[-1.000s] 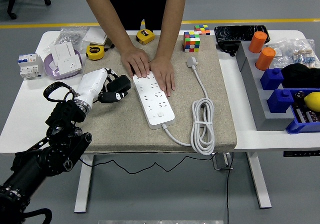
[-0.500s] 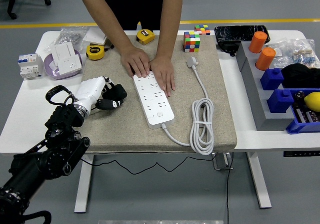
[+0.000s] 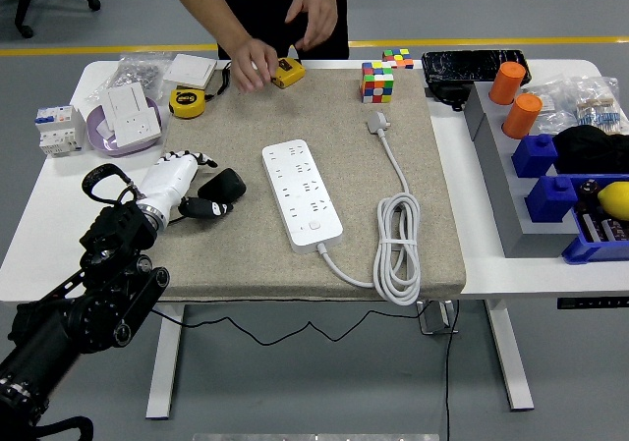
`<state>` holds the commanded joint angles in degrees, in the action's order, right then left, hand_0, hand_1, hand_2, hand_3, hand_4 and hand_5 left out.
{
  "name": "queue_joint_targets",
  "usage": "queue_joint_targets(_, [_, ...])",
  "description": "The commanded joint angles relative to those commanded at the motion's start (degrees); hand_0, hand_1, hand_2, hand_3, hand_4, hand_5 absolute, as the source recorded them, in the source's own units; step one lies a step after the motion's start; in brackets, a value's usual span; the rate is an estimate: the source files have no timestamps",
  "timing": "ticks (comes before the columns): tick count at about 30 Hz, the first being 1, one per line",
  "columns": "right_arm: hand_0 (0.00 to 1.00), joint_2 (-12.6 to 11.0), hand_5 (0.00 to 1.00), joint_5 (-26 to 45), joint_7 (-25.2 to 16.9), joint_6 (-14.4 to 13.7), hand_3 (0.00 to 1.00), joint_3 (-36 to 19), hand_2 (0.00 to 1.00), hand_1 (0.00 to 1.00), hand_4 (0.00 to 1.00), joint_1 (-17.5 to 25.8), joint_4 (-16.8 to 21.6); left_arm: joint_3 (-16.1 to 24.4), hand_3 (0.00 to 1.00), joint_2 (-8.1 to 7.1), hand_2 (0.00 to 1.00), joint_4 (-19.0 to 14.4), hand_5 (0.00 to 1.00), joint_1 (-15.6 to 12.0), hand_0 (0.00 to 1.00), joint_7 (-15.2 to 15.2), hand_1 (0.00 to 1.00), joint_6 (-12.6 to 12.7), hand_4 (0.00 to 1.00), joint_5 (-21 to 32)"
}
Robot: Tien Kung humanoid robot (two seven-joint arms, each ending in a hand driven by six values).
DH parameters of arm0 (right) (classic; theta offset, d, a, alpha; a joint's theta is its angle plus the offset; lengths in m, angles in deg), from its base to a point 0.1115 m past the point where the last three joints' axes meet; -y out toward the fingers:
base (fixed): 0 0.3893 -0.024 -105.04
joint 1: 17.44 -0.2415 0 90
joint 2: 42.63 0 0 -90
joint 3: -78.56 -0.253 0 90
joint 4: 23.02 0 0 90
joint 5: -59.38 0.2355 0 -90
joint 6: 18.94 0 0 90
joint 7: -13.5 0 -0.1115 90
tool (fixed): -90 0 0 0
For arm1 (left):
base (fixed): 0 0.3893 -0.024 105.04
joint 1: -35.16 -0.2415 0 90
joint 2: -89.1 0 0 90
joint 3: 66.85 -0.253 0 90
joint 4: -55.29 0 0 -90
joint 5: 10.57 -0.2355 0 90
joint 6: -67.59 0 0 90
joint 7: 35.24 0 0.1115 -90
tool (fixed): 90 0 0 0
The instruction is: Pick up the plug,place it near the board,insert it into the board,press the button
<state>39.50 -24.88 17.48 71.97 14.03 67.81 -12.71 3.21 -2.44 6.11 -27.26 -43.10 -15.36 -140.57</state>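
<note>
You work on the table (image 3: 59, 264), on the tan mat (image 3: 246, 254) that covers its middle. The board (image 3: 302, 193) lies nearly front to back on the mat, free on all sides, its cord (image 3: 398, 254) coiled to the right. At the far edge a person's hand (image 3: 257, 63) touches a yellow tape (image 3: 288, 72), well apart from the board, so nothing steadies the board for you.

Your left hand (image 3: 180, 181) sits near the mat's left edge. The black plug (image 3: 224, 183) lies on the mat right against it, left of the board. The hand is open, not clamped on the plug.

Make sure of a firm hold before you lift. Carry the plug low and to the right, and set it down just beside the board, prongs down if you can. Press straight down when inserting, since the board may slide. The button (image 3: 314, 227) sits at the near end.
</note>
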Motion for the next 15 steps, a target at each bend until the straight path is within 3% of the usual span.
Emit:
queue_joint_targets(3, [0.809, 0.0, 0.572, 0.2, -0.1, 0.0, 0.604, 0.1, 0.694, 0.718, 0.883, -0.1, 0.0, 1.4, 0.976, -0.31, 0.998, -2.7, 0.713, -0.3, 0.998, -0.1, 0.998, -1.2, 0.998, 0.0])
queue_joint_targets(4, [0.809, 0.0, 0.574, 0.3, -0.1, -0.1, 0.604, 0.1, 0.693, 0.718, 0.884, -0.2, 0.0, 1.8, 0.998, -0.39, 0.998, -3.6, 0.951, -0.4, 0.998, -0.1, 0.998, -1.5, 0.998, 0.0])
queue_joint_targets(9, [0.809, 0.1, 0.574, 0.4, -0.1, -0.2, 0.604, 0.2, 0.693, 0.718, 0.884, -0.3, 0.0, 5.0, 0.998, -0.01, 0.998, -11.2, 0.951, -3.4, 0.998, 3.5, 0.998, 2.0, 0.998, 2.1])
queue_joint_targets(11, [0.810, 0.2, 0.569, 0.3, -0.1, -0.2, 0.605, 0.1, 0.694, 0.719, 0.883, -0.2, 0.0, 6.6, 0.998, 0.98, 0.998, -15.6, 0.998, -6.2, 0.998, 7.7, 0.998, 4.2, 0.998, 6.9])
queue_joint_targets(12, [0.810, 0.2, 0.569, 0.2, 0.0, -0.2, 0.605, 0.0, 0.694, 0.719, 0.883, -0.2, 0.0, 6.8, 0.998, 1.13, 0.998, -16.7, 0.998, -6.7, 0.998, 8.8, 0.998, 4.4, 0.998, 8.8])
queue_joint_targets(15, [0.810, 0.3, 0.569, 0.0, 0.0, -0.2, 0.605, -0.3, 0.694, 0.719, 0.883, 0.0, 0.0, 8.1, 0.998, 1.54, 0.998, -23.8, 0.998, -11.3, 0.998, 15.8, 0.998, 4.3, 0.998, 16.3])
